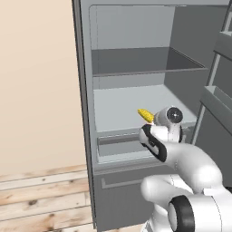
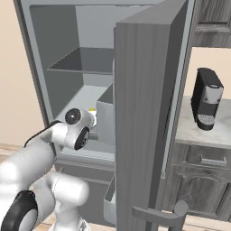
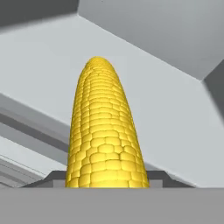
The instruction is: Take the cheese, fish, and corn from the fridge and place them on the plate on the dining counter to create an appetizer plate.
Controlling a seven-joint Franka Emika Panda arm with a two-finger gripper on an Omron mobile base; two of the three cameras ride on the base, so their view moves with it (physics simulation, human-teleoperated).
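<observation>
Corn [image 3: 105,131] sits between the gripper [image 3: 107,183] fingers, apparently pinched at its base, its long axis running straight out from the hand over the fridge [image 1: 136,102] shelf, so it must back out toward the open door.

Both base views face the fridge [image 1: 136,90]; hand view close.
</observation>
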